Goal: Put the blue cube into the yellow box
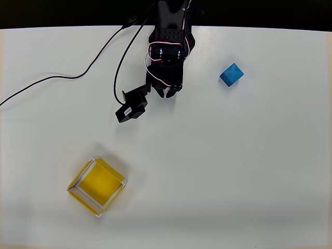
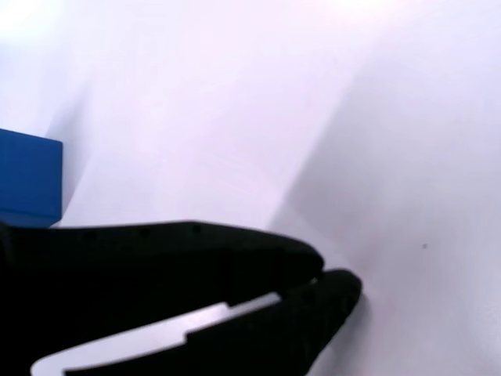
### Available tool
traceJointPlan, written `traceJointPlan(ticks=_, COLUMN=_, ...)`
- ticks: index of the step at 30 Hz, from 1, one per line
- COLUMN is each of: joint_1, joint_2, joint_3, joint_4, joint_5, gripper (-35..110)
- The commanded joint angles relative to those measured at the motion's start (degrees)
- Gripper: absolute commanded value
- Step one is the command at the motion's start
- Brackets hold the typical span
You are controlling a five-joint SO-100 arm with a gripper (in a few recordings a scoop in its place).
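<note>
Black gripper low in the wrist view, jaws closed tip to tip — nothing between them. Blue cube well off to the jaws' left, cut by the edge. White table beyond — shadowed on the right.

Arm colour: the arm is black, with a matte plastic shell.
Wires: thin red and white wires loop over the arm body.
Cables: two black cables go from the arm.
Camera block: a small black box with a white label.
Gripper: the gripper has black rounded fingers and a pale grey inner strip.
</note>
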Motion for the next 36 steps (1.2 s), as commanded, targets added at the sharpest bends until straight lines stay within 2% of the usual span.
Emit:
traceJointPlan(ticks=1, joint_1=-1.6, joint_2=1.6, joint_3=1.6, joint_4=0.9, joint_5=0.0, gripper=0)
traceJointPlan(ticks=11, joint_1=-1.6, joint_2=1.6, joint_3=1.6, joint_4=1.0, joint_5=-0.5, gripper=0)
traceJointPlan(ticks=15, joint_1=-1.6, joint_2=-0.4, joint_3=-0.4, joint_4=0.6, joint_5=-5.4, gripper=1)
traceJointPlan(ticks=19, joint_1=-3.7, joint_2=-11.0, joint_3=-12.7, joint_4=-1.7, joint_5=-5.0, gripper=9)
traceJointPlan(ticks=21, joint_1=-6.3, joint_2=-16.3, joint_3=-20.7, joint_4=-1.1, joint_5=-2.2, gripper=18)
traceJointPlan(ticks=29, joint_1=-18.7, joint_2=-29.2, joint_3=-49.1, joint_4=9.6, joint_5=0.8, gripper=36)
traceJointPlan(ticks=36, joint_1=-32.5, joint_2=-36.7, joint_3=-63.5, joint_4=14.3, joint_5=5.4, gripper=45)
